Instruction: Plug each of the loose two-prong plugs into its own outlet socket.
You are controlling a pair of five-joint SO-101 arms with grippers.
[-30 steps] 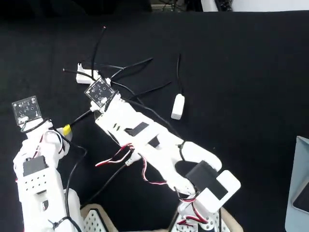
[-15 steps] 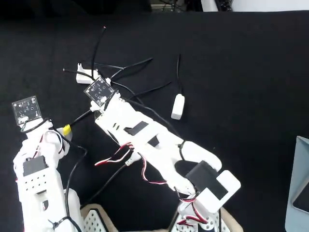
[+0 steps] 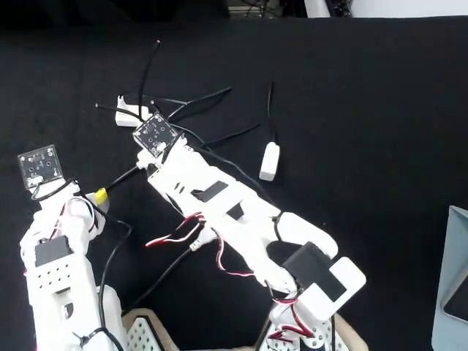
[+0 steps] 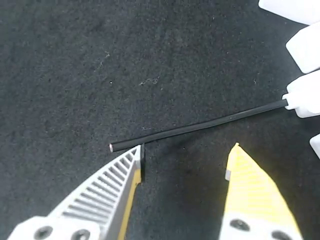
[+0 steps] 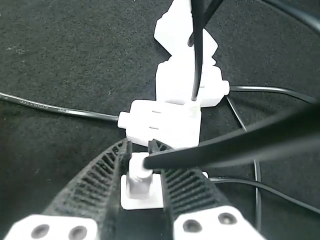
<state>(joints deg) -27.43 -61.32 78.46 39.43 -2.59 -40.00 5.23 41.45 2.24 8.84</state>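
Status: not done, as far as I could judge.

- Black cloth-covered worktop carried everything.
- Right arm stretched from the near edge to the far left. Its end effector sat right at the white plastic socket cluster.
- Left arm sat near left, well apart from the cluster.
- Right end effector was closed, gripping a small white plug body between its black ribbed fingers. The plug sat just beside or touching the nearest socket block. I couldn't tell whether the prongs were seated, so I'd call this insertion in progress.
- Left end effector was open and held nothing, with one white ribbed finger and one yellow.
- One white two-prong plug with a black cord lay loose on the worktop, right of the cluster and well apart from it. That one was clearly left to do.

View differences:
- The high view gave the layout: the loose plug, both arms and the cord tangle around the cluster. The right arm's wrist covered the grip itself.
- The right wrist view showed the grip and the socket blocks up close, with a thick black cord crossing in front.
- The left wrist view showed a thin black cord with a free cut end just beyond the white finger. It ran to a white piece at the frame edge. Couldn't tell if that was a plug or part of an arm.
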